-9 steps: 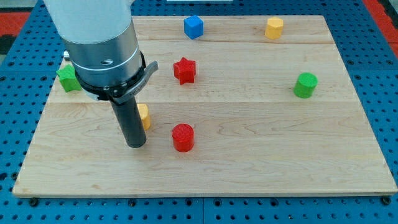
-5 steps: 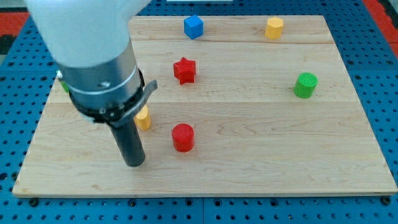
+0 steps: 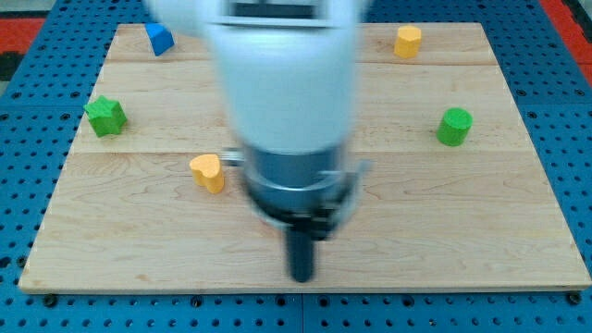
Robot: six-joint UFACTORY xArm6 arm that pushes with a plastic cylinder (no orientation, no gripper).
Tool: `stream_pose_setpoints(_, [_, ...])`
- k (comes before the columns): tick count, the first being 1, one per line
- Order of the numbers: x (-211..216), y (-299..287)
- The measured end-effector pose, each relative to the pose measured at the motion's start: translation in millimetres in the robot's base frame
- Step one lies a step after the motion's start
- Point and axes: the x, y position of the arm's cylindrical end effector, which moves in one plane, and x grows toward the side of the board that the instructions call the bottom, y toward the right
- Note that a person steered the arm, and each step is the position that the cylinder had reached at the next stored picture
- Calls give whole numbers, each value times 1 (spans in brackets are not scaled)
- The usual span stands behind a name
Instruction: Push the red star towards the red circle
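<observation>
The arm [image 3: 282, 83] is filling the middle of the view, motion-blurred, its pale body and grey collar standing over the centre of the wooden tabletop [image 3: 444, 222]. My tip [image 3: 301, 277] is moving near the view's bottom edge, about at the centre, over bare wood with no block touching it. There are no jaws on this rig, only the rod, so nothing is being clenched or released. The red star and the red circle are not showing; the arm is covering the central part of the board, and it cannot be told whether they lie behind it. A yellow heart-shaped block [image 3: 209, 172] is lying to the view's left of the collar, up and left of my tip and apart from it. A green star-like block [image 3: 106, 116] is resting near the view's left edge. A blue block [image 3: 159, 38], shape unclear, is lying at the view's top left. A yellow block [image 3: 408, 41] is sitting at the view's top right, and a green cylinder [image 3: 454, 126] is standing toward the view's right, well apart from my tip.
</observation>
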Motion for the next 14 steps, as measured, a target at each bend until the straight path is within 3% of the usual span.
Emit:
stream_pose_setpoints(1, [-15, 74])
stream_pose_setpoints(4, [-60, 86])
stream_pose_setpoints(6, [-38, 91])
stream_pose_setpoints(7, [3, 91])
stream_pose_setpoints(9, [6, 94])
stream_pose_setpoints(11, [-1, -123])
stream_pose_setpoints(13, [-130, -195])
stream_pose_setpoints(14, [-207, -176])
